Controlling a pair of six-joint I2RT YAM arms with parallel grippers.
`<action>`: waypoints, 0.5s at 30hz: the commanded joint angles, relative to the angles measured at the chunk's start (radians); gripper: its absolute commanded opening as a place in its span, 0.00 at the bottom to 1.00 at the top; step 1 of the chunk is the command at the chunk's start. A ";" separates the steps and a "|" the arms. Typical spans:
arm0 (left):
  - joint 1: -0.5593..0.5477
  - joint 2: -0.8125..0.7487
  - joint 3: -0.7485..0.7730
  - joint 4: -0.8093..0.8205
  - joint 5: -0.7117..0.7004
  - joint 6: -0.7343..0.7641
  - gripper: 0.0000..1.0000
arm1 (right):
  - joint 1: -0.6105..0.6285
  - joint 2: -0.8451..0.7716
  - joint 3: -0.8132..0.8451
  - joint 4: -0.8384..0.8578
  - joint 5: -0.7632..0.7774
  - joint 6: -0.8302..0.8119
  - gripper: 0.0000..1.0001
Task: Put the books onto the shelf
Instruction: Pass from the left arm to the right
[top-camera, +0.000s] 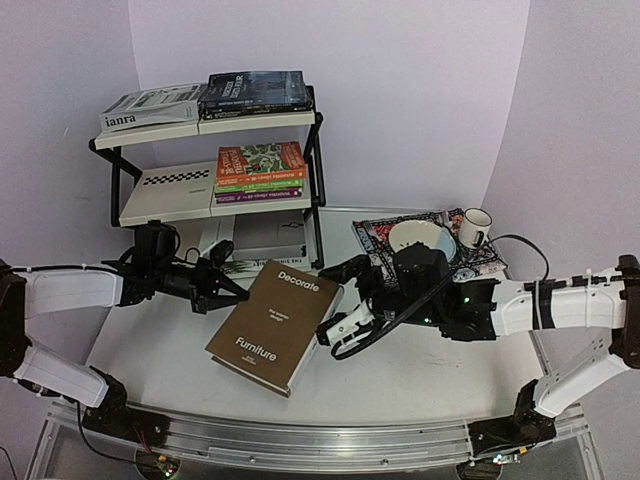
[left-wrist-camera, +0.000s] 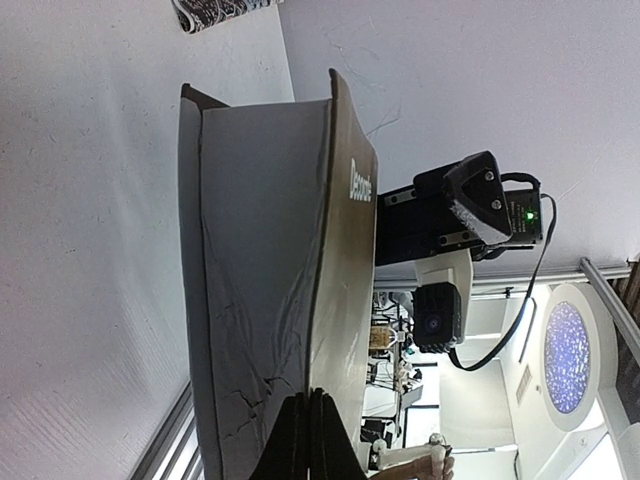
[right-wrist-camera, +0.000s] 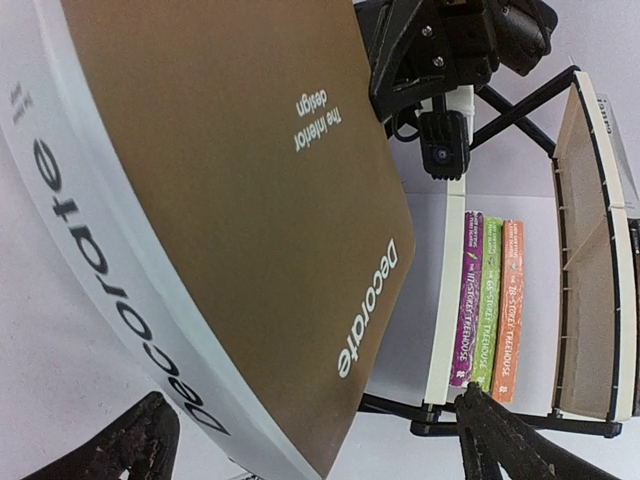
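Centrally, the brown book lies on the worktop, before the shelf and between both grippers. The left gripper has its jaws pressed together at the book's left corner. The right gripper has its jaws spread wide at the right edge. Other books sit stacked on the shelf.

A brown book, seen edge-on, is pictured directly ahead of the closed left end effector, beside the white surface.
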 joint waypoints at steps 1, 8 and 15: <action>-0.005 -0.021 0.070 0.030 0.058 0.004 0.00 | 0.004 -0.047 -0.020 0.041 0.061 -0.063 0.96; -0.014 -0.016 0.079 0.030 0.068 0.007 0.00 | 0.005 -0.072 -0.043 0.082 0.069 -0.099 0.90; -0.037 -0.007 0.091 0.030 0.063 0.009 0.00 | 0.005 -0.076 -0.042 0.090 0.064 -0.101 0.64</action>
